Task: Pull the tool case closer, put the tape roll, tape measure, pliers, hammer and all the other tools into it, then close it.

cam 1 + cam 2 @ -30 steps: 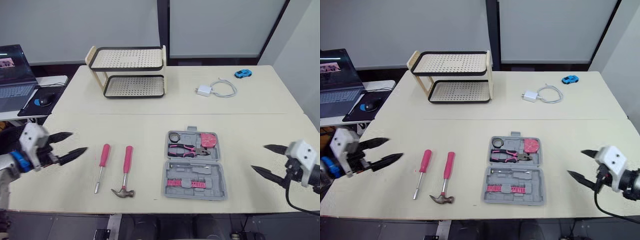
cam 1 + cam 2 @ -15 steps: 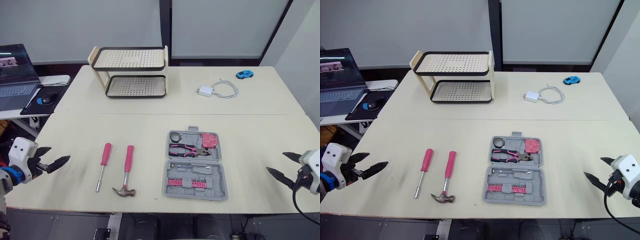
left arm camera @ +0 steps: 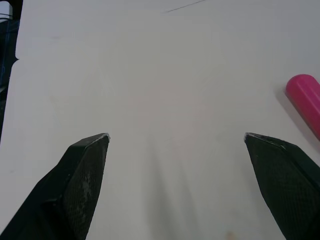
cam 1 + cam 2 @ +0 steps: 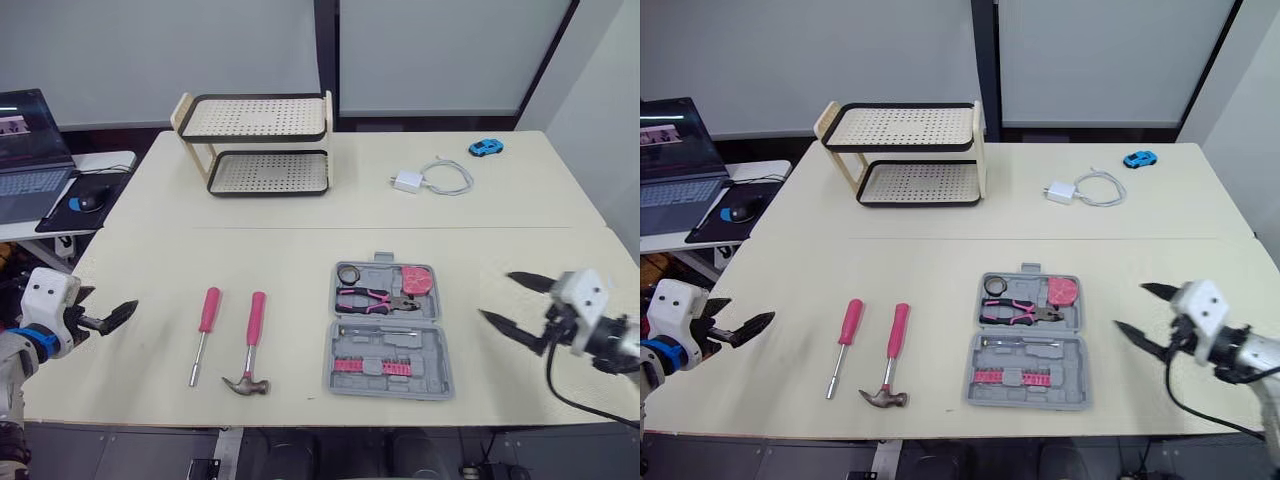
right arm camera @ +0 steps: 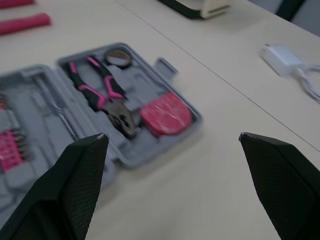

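Observation:
The grey tool case (image 4: 388, 345) lies open, flat on the table's near middle. Its far half holds a tape roll (image 4: 349, 274), pink-handled pliers (image 4: 372, 298) and a pink tape measure (image 4: 418, 281); the near half holds pink bits (image 4: 372, 366). A pink-handled screwdriver (image 4: 205, 322) and a hammer (image 4: 252, 340) lie left of the case. My right gripper (image 4: 497, 295) hovers open just right of the case, with the tape measure (image 5: 166, 114) and pliers (image 5: 102, 92) ahead of it. My left gripper (image 4: 108, 302) is open at the table's left edge, empty, with a pink handle (image 3: 305, 100) ahead of it.
A two-tier perforated rack (image 4: 262, 145) stands at the back left. A white charger with cable (image 4: 430, 180) and a blue toy car (image 4: 486, 147) lie at the back right. A laptop (image 4: 25, 150) and mouse (image 4: 88, 203) sit on a side desk to the left.
My right gripper has moved left and up over the table, closer to the case's right side. The left gripper has moved left and down. The tools and case lie as before.

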